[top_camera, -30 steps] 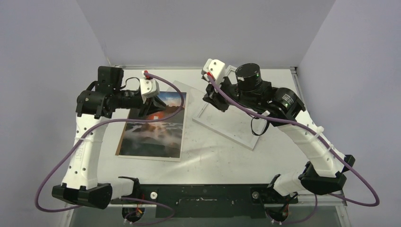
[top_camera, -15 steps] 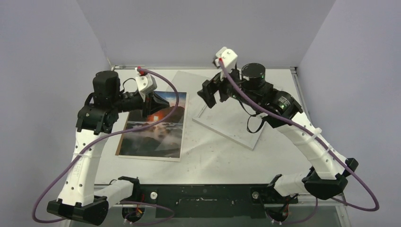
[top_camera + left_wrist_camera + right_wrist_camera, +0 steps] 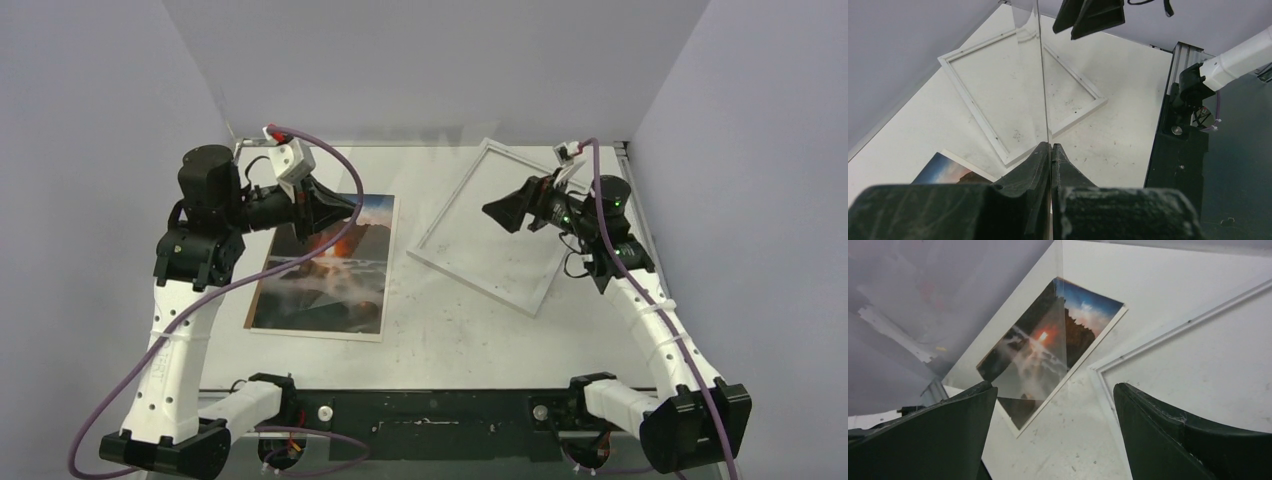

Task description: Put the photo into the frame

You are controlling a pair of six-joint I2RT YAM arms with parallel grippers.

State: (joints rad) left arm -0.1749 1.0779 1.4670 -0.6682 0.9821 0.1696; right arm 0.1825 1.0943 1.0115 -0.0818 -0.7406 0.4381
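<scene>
- Jaws of the left gripper (image 3: 1050,150) are pinched shut on the lower edge of a clear, rigid, glass-like pane (image 3: 1040,75). It is held upright above the scuffed white table (image 3: 450,340).
- Under that gripper, the glossy rectangular photo (image 3: 325,285) lies flat and face up on the table's left half. It shows dark mountains, white mist, an orange-red glow near the middle and blue sky at the far end, with a thin pale border.
- The print looks thin, light and bendable, with a slick face that would likely smudge or crease.
- Lying flush with the table, it offers little to grab. A gentle pinch at a corner or short edge seems the safest hold, probably after one edge is lifted.
- To its right, near but apart, the thin-edged white rectangular frame (image 3: 448,198) lies flat and turned at an angle. Its opening is empty, with the table showing through.
- Over the frame's right part hovers the right gripper (image 3: 492,212), its jaws spread wide and holding nothing.
</scene>
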